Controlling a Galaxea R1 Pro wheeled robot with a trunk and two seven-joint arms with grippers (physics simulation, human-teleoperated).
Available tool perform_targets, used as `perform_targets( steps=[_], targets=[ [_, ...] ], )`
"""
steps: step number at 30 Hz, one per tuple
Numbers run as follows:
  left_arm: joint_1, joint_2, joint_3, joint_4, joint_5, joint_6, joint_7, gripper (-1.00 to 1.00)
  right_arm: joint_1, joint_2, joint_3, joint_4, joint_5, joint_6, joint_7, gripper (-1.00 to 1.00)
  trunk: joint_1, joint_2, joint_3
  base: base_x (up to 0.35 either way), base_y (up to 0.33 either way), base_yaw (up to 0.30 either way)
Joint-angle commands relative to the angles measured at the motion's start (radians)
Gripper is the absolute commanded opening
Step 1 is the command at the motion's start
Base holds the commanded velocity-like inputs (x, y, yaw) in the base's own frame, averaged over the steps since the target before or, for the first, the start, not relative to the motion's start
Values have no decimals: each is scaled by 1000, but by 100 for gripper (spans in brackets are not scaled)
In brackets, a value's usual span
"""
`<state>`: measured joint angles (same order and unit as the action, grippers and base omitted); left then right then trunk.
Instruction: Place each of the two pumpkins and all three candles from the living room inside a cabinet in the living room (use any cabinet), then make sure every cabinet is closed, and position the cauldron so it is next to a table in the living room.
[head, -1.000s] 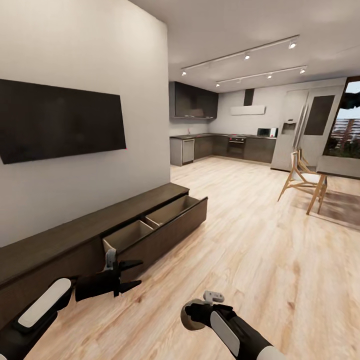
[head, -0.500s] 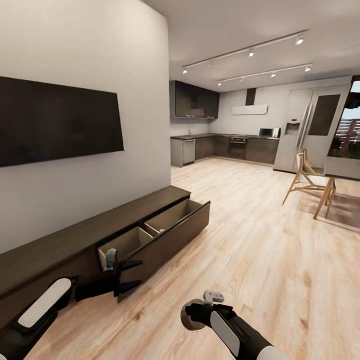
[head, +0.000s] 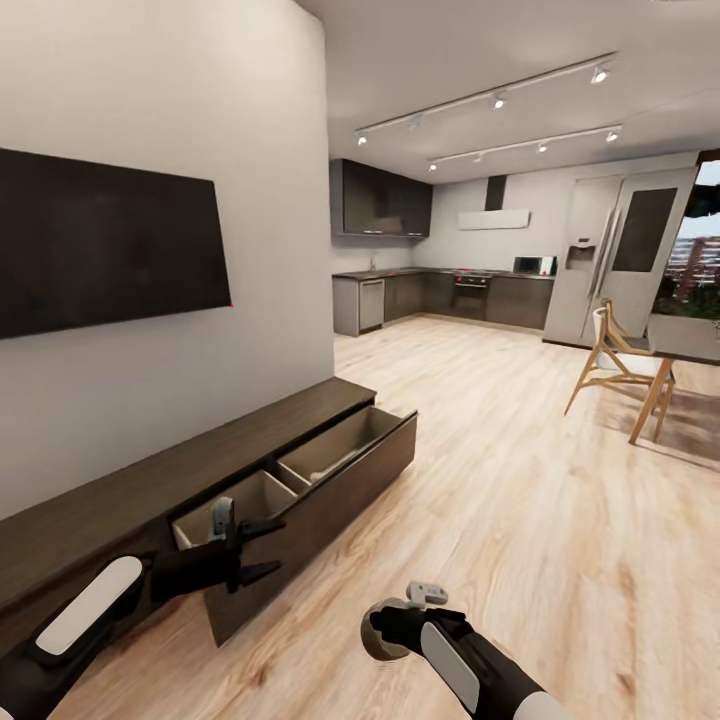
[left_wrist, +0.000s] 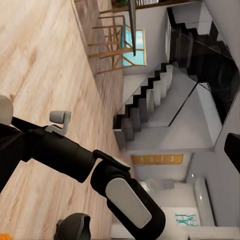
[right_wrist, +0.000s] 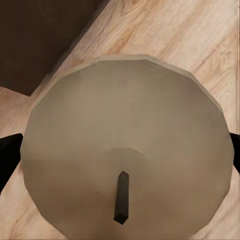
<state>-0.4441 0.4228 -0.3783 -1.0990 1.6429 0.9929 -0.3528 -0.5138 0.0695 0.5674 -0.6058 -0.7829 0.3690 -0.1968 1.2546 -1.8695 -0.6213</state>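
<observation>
Right gripper (head: 385, 632), nearest the camera and low over the pale wood-plank floor (head: 520, 500), is clamped on a stubby grey-beige cylindrical candle (right_wrist: 127, 160) with a short dark wick; black fingertips (right_wrist: 7, 155) press its sides. Left gripper (head: 262, 548), jaws apart and holding nothing, sits just before the open drawer (head: 300, 480) of the long, low dark-brown wood cabinet (head: 120, 490). A black wall-mounted screen (head: 100, 240) hangs above. Beyond, a wooden chair (head: 615, 365) and dark kitchen cupboards (head: 380, 200).
</observation>
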Motion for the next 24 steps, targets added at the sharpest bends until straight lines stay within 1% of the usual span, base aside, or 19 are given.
perform_targets(
  steps=[1,6,17,24],
  targets=[
    [-1,1,-2,0,-5,0,-9,100,-1,-1,5,-2,-11,1,-9,-100,0,-1,-1,305,0,-240],
    [-1,2,-2,1,-5,0,-9,100,-1,-1,5,-2,-12,1,-9,-100,0,-1,1,304,-34,-264],
    [-1,2,-4,0,-2,0,-9,100,-1,-1,5,-1,-15,2,-10,-100,0,-1,6,280,-128,-275],
    [-1,2,-4,1,-2,0,-9,100,-2,-1,5,0,-16,1,-10,-100,0,-1,9,41,-23,-276]
  ],
)
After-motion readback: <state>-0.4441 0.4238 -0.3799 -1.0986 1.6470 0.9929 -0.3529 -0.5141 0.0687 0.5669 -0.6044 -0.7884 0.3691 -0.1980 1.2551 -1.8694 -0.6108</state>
